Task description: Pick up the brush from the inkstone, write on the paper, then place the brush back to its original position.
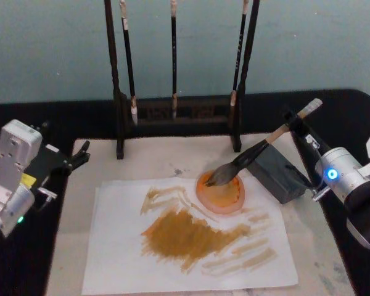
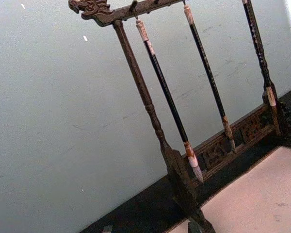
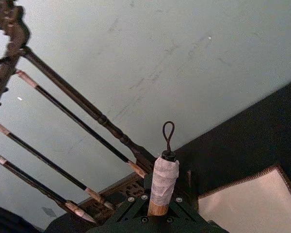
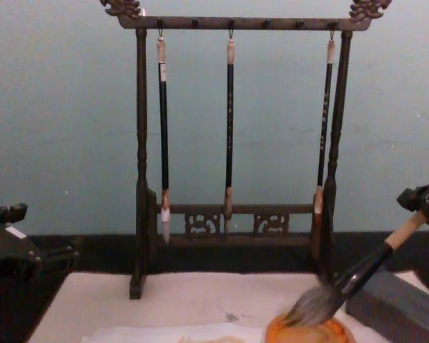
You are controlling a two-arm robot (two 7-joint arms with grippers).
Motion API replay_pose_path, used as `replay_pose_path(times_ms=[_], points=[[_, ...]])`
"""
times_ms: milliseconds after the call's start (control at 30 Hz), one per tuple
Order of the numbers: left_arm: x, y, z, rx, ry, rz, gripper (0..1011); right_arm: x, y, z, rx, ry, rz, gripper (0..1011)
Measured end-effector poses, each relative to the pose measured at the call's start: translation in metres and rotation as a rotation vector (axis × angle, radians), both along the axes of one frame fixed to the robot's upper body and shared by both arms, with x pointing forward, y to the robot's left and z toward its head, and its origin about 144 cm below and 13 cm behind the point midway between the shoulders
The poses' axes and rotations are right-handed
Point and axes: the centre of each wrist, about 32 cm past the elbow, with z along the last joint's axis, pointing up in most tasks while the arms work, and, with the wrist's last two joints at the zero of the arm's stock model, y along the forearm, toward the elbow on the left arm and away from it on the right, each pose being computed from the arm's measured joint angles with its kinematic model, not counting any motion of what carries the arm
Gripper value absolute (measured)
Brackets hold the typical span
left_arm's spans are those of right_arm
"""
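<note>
The brush (image 1: pixel 259 151) slants down to the left. Its grey-brown tuft rests in an orange dish (image 1: pixel 221 191), and its tan handle passes over the grey inkstone (image 1: pixel 277 172). My right gripper (image 1: pixel 296 126) is shut on the upper handle, just below the whitish end. That wrapped end and its cord loop (image 3: pixel 165 177) rise between the jaws in the right wrist view. From the chest, the tuft (image 4: pixel 313 306) touches the dish (image 4: pixel 311 332). The paper (image 1: pixel 191 240) lies in front and bears orange-brown strokes. My left gripper (image 1: pixel 79 155) stays open at the mat's left edge.
A dark wooden rack (image 1: pixel 176 114) with three thin black-handled brushes (image 4: pixel 229 128) stands at the back of the pale mat (image 1: pixel 80 185). Black cloth (image 1: pixel 68 117) covers the table around the mat. A pale blue-green wall rises behind.
</note>
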Motion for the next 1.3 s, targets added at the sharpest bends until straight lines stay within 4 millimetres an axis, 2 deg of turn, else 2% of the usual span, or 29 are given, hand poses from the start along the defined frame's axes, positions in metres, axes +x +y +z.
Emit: replay_pose_path(times_ms=[1300], points=[[0.000, 0.000, 0.000, 0.000, 0.000, 0.000, 1010, 0.011, -0.002, -0.015, 0.056, 0.107, -0.025, 2]])
